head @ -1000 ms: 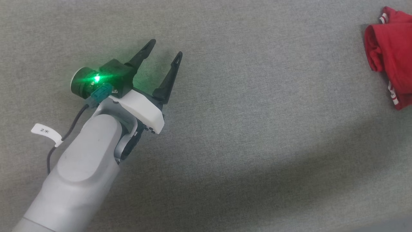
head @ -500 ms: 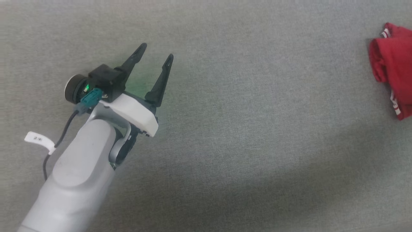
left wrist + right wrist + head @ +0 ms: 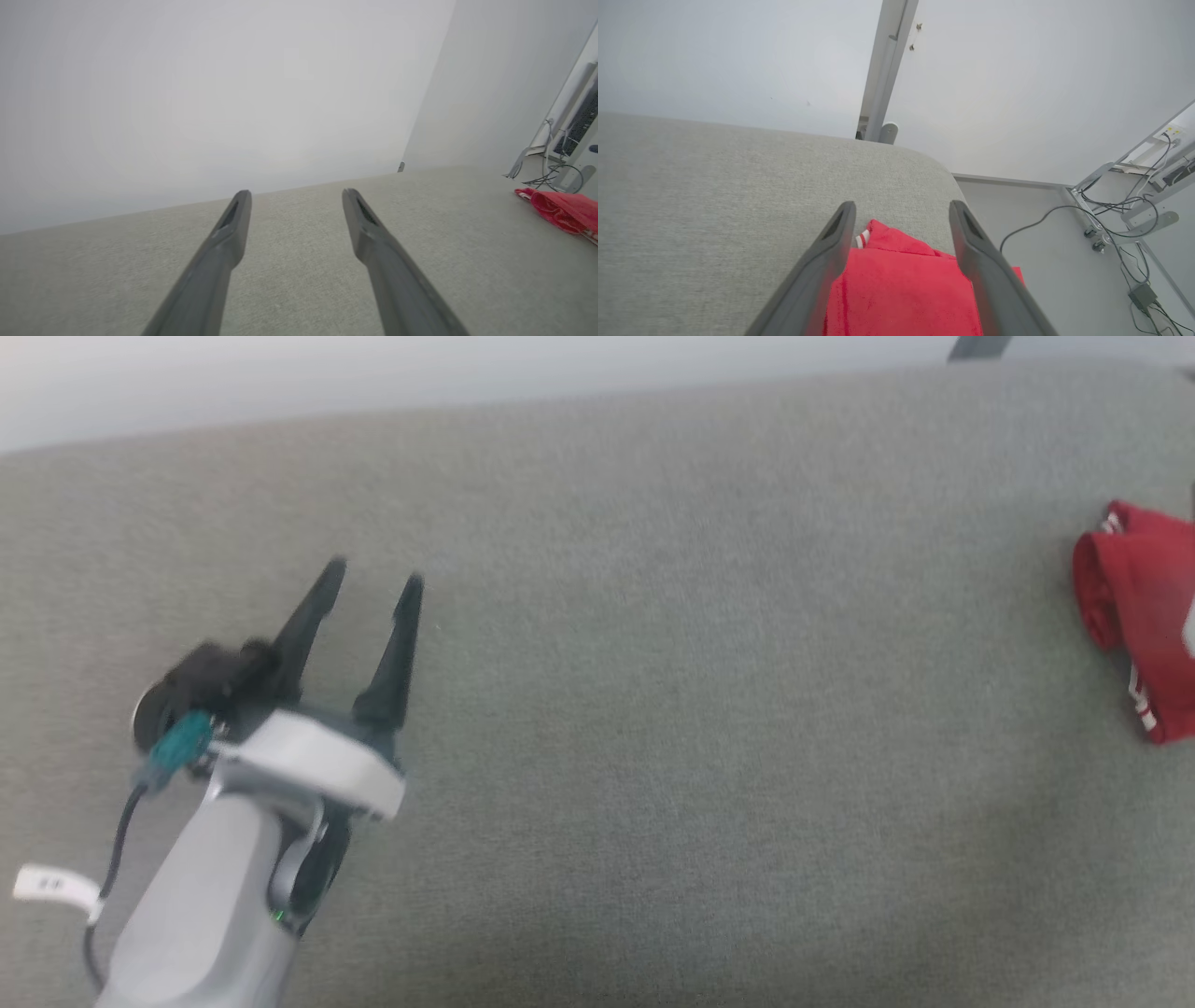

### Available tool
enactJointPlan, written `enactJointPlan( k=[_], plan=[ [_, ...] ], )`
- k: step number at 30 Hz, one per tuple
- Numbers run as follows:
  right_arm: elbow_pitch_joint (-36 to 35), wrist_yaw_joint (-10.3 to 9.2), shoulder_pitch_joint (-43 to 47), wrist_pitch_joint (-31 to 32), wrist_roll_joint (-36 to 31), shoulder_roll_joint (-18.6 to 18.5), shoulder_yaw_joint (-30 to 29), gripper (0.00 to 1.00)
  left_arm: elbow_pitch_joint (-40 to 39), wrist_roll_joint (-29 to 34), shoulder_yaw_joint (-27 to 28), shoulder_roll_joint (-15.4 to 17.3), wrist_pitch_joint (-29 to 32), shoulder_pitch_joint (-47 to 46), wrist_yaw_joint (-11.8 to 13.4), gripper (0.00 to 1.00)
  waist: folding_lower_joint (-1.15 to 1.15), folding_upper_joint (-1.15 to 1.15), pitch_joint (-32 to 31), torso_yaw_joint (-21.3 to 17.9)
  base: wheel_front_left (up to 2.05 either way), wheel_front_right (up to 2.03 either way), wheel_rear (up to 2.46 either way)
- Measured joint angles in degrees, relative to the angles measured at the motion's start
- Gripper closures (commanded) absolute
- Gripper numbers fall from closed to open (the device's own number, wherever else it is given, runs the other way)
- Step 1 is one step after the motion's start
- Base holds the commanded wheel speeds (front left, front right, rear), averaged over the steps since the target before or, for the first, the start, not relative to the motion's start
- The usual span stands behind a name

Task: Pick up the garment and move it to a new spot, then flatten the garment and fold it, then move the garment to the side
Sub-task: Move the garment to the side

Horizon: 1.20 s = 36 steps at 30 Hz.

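Near the right edge of the grey surface (image 3: 653,709) lies the garment (image 3: 1134,607), beneath the right gripper (image 3: 901,207), fingers spread and empty. Well apart, the left gripper (image 3: 373,574) hovers released, holding nothing.

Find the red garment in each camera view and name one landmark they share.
Head view: garment at the right edge, about mid-height.
Left wrist view: far right, just below mid-height.
Right wrist view: bottom centre, between the right gripper's spread fingers.
Shared landmark: the grey fabric surface it lies on.
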Motion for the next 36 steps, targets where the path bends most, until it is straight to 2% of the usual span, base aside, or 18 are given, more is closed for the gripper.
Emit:
enactJointPlan(
  k=[10,17,27,36],
  plan=[
    [-6.16,-0.01,9.89,-2.44,2.61,4.30,-0.54,0.00,-0.92,2.48,6.46,0.51,0.00,10.17,0.00,0.00,0.00,0.00,-7.34,2.38,0.00,0.00,0.00],
    [-15.17,-0.01,19.87,-2.59,2.24,6.64,-4.03,0.00,-3.24,4.12,11.31,-0.04,0.00,18.01,0.44,0.00,0.00,0.00,-12.05,4.46,0.00,0.00,0.00],
    [-28.22,0.00,32.85,-2.67,-1.69,11.17,-9.68,0.00,-5.36,6.52,16.36,0.07,0.00,25.79,0.12,0.00,0.00,0.00,-15.63,7.41,0.00,0.00,0.00],
    [-39.58,-0.01,42.56,-2.67,-5.33,16.90,-14.04,0.00,-5.02,7.45,17.46,-0.07,0.00,29.61,-1.20,0.00,0.00,0.00,-16.78,8.09,0.00,0.00,0.00]
  ],
)
